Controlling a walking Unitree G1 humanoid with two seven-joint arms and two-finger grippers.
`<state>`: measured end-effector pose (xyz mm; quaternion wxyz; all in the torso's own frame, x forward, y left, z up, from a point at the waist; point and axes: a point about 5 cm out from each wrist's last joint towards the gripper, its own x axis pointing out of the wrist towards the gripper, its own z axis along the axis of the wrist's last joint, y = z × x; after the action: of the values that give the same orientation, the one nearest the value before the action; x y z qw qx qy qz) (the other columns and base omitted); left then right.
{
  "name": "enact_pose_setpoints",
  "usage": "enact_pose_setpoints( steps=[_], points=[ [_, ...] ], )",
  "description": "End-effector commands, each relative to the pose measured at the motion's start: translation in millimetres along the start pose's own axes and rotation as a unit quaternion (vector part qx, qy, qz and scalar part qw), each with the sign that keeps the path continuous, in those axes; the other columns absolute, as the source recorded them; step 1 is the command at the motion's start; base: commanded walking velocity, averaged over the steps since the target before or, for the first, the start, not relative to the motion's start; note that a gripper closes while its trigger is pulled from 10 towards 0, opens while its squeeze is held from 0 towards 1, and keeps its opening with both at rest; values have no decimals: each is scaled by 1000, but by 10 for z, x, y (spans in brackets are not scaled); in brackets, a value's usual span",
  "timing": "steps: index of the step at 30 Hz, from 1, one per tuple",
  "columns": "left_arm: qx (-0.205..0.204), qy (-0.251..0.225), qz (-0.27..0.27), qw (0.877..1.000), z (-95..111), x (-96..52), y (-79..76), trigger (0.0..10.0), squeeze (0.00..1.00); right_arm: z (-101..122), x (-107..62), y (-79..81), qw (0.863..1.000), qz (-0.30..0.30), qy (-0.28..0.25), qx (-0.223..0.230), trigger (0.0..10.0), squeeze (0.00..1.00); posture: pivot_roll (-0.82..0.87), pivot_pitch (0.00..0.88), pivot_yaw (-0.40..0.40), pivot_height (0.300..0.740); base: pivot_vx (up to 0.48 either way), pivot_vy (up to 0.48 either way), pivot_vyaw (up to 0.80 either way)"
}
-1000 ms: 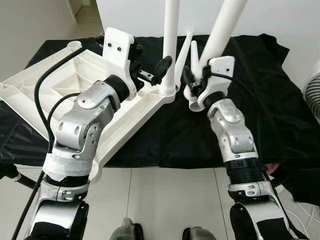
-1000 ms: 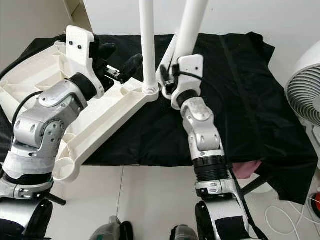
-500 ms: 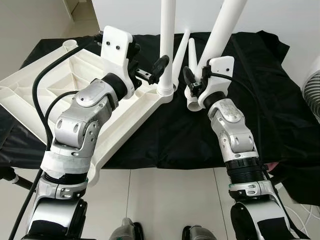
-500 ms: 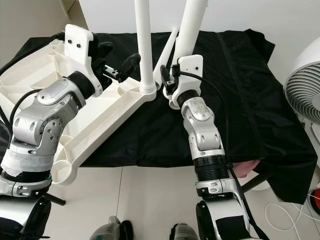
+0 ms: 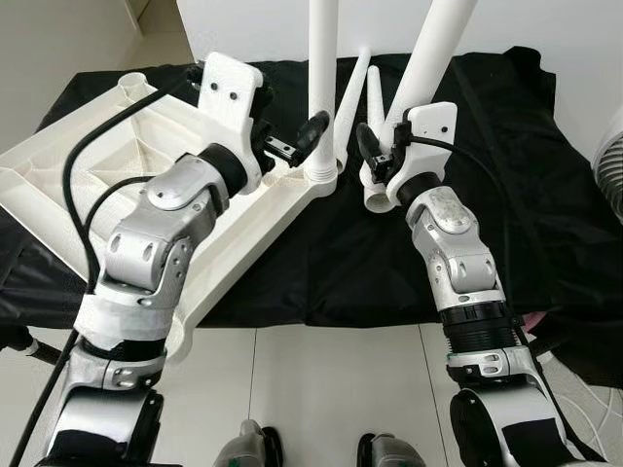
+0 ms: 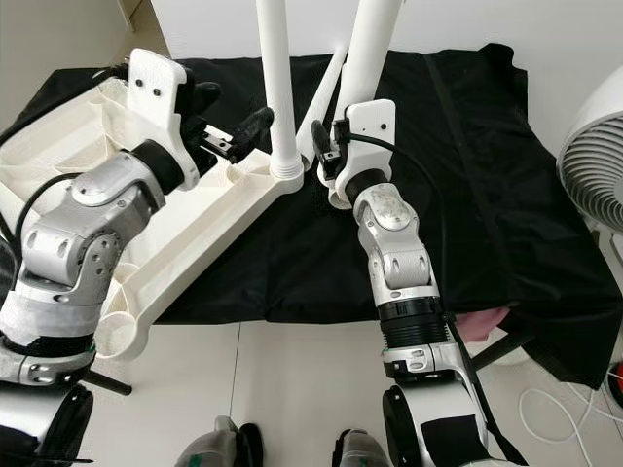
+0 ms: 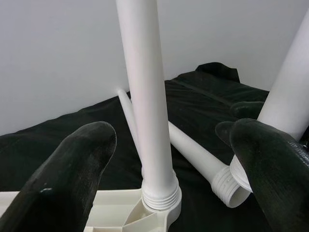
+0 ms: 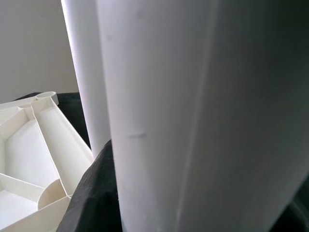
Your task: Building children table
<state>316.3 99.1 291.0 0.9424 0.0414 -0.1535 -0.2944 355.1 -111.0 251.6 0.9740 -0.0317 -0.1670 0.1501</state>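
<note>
- Black-draped counter [image 5: 321, 263], upturned tabletop [image 5: 117, 165] upper left.
- One leg [image 5: 321, 88] seated upright in corner socket.
- Left gripper [image 5: 292, 146] released beside it.
- Right gripper [image 5: 375, 156] grasping second leg [image 5: 433, 49]; two loose legs [image 5: 365, 88] remaining.

Upturned table panel [image 5: 117, 156] lies on cloth [image 5: 506, 204] at left, ribs up. One leg [image 5: 322, 88] stands upright in panel's near-right corner socket. Left hand [image 5: 292, 146] just left of that leg, fingers spread. Right hand [image 5: 375, 161] right of it, clamped on second leg [image 5: 438, 49], which tilts. Two loose legs [image 5: 365, 92] lie on cloth behind, between the two. Fan [image 6: 599, 165] at far right.
</note>
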Motion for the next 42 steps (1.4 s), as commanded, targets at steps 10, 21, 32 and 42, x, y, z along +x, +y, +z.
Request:
enact_pose_setpoints(
  steps=[10, 21, 32, 42],
  points=[
    [69, 13, -89, 993, -141, -126, -72, 10000, 0, 29, -21, 41, 1000, 9, -12, -8, 10000, 0, -64, 160, 121, 740, 0, 0, 0],
    [78, 41, -171, 981, -312, -300, -177, 10000, 0, 21, -95, -49, 1000, -6, -10, -17, 10000, 0, -78, 157, 123, 740, 0, 0, 0],
    [63, 110, -190, 974, -572, -573, -128, 10000, 0, 3, -154, -133, 999, -18, -3, -26, 10000, 0, -81, 167, 121, 740, 0, 0, 0],
    [1, 174, -63, 983, -755, -540, 110, 10000, 0, 17, -171, -177, 999, -22, -1, -31, 10000, 0, -82, 184, 114, 740, 0, 0, 0]
  ],
)
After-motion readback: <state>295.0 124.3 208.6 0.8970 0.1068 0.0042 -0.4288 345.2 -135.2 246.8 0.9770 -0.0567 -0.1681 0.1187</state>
